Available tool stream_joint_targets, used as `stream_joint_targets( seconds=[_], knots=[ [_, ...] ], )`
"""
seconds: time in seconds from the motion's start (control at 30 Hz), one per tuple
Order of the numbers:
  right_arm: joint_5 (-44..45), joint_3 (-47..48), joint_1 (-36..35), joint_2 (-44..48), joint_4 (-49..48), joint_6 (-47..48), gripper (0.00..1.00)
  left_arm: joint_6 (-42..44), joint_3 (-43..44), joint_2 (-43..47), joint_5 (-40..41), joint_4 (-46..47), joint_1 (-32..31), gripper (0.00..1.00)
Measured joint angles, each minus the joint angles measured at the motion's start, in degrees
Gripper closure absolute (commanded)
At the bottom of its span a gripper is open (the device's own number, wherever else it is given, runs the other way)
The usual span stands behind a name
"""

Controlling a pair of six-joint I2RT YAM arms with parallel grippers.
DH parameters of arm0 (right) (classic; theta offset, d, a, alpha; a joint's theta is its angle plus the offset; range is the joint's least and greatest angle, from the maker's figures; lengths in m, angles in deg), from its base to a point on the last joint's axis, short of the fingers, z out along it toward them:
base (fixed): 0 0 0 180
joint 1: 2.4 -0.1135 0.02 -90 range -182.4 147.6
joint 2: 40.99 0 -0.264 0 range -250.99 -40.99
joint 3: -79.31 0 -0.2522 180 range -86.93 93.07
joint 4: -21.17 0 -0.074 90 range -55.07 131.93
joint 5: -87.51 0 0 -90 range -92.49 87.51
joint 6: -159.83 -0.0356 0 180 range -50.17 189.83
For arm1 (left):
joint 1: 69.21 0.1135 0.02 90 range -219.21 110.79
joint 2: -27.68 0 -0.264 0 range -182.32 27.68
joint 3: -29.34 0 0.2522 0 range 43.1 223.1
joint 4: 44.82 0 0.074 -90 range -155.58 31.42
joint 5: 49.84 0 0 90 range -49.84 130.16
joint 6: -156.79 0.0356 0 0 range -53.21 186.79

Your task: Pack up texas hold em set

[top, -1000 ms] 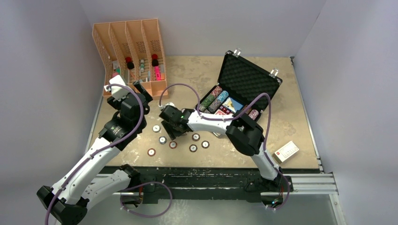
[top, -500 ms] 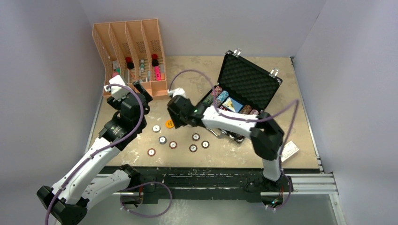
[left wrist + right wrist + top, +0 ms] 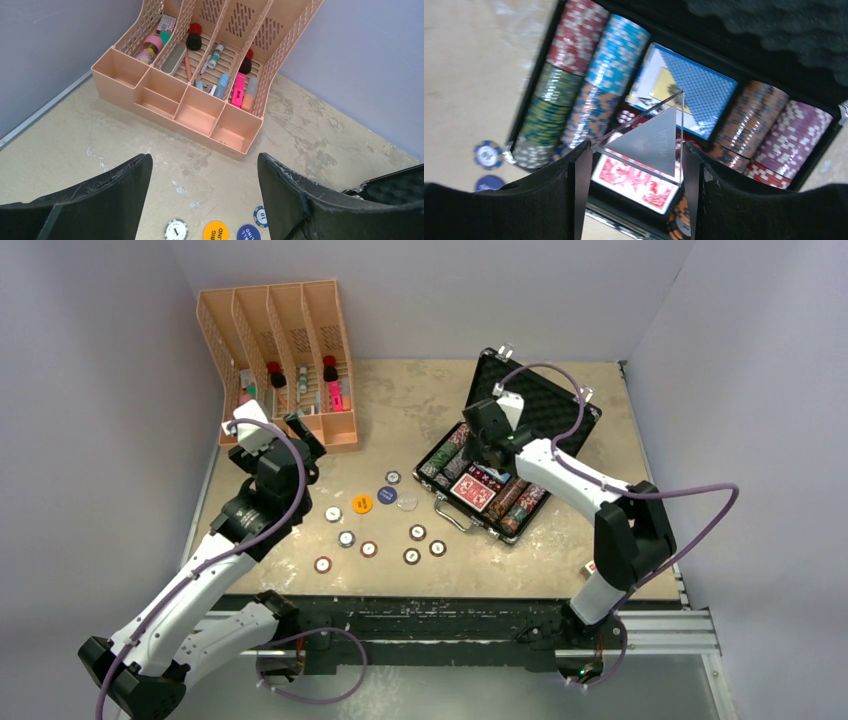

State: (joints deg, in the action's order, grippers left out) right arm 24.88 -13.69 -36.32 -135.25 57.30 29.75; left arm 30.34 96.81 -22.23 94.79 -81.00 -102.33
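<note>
Right jaws pinch a clear triangular plaque (image 3: pixel 651 142) above the open briefcase (image 3: pixel 550 405), which sits at the table's (image 3: pixel 420 400) right rear with chip rows (image 3: pixel 616 55) and a red-backed deck (image 3: pixel 634 182) inside. Loose chips (image 3: pixel 369 549) lie mid-table. Left jaws gape empty near the orange rack (image 3: pixel 200 107).

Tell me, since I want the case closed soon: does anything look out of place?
Yes: loose chips and an orange Big Blind button lie scattered on the table left of the open briefcase, not in its slots. The right gripper holds a clear triangular ALL IN marker above it, not stowed.
</note>
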Motion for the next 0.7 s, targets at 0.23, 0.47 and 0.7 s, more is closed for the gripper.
stream_joint_targets(
  seconds=[0.23, 0.47, 0.7],
  knots=[
    [0.6, -3.7, 3.6, -0.2, 1.0, -3.2, 0.45, 0.0, 0.0, -0.2, -0.1, 0.0, 0.0, 0.24],
    [0.4, -4.9, 5.5, -3.2, -3.0, -2.5, 0.44, 0.0, 0.0, -0.6, -0.2, 0.0, 0.0, 0.24],
    [-0.1, -5.3, 5.8, -7.8, -6.3, 2.4, 0.43, 0.0, 0.0, -0.3, 0.4, 0.0, 0.0, 0.24]
  ],
)
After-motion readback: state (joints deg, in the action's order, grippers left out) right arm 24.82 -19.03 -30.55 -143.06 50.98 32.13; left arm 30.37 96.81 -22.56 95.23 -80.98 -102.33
